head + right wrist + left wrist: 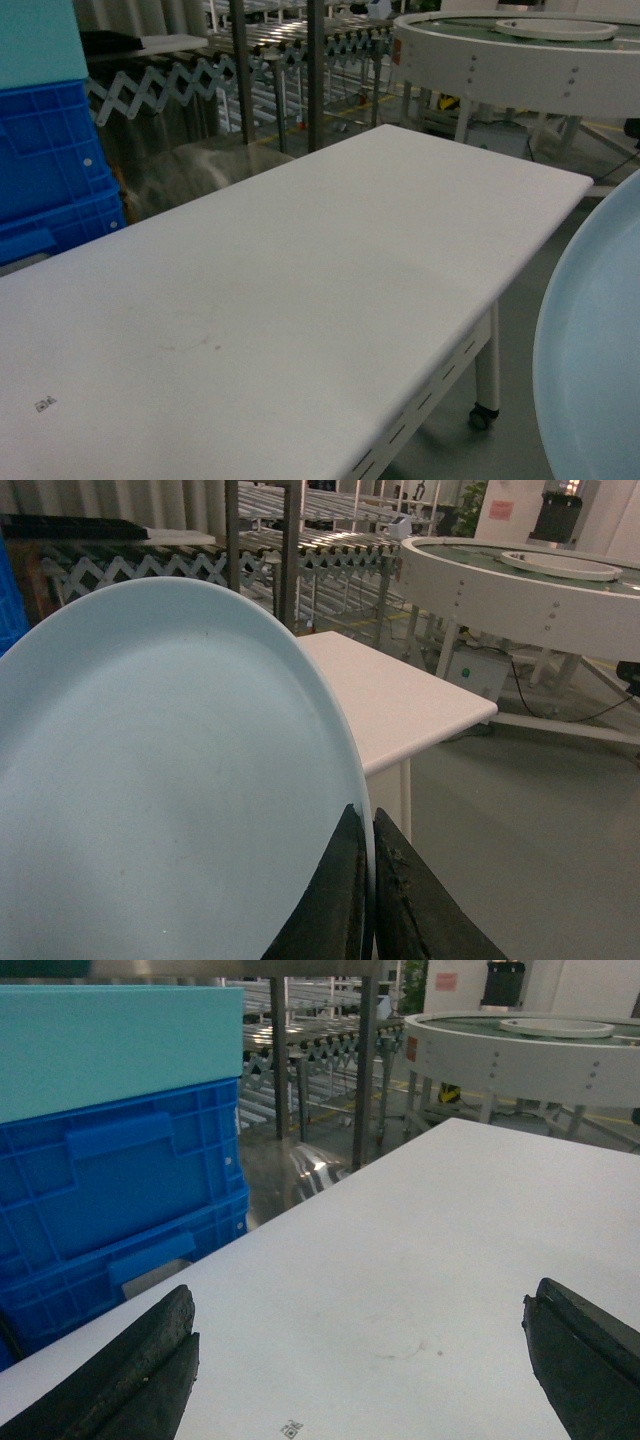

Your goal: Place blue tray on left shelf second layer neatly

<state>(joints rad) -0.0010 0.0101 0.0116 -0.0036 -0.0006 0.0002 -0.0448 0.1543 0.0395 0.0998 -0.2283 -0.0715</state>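
The blue tray (pixel 150 780) is a pale light-blue dish that fills the left of the right wrist view, held on edge. My right gripper (pixel 365 815) is shut on its rim, with one finger on each face. In the head view only a slice of the blue tray (pixel 595 340) shows at the right edge, off the table's end. My left gripper (pixel 360 1305) is open, with nothing between its fingers, low over the white table (pixel 450 1220). Steel rack posts (pixel 366 1070) and a top rail show at the left. I cannot tell which tier is the left shelf second layer.
Deep blue ribbed crates (pixel 50 160) with a teal block (pixel 35 40) on top stand at the table's left end. Behind are a roller conveyor (pixel 300 45) and a round white turntable (pixel 520 55). Grey floor lies right of the table (pixel 390 695).
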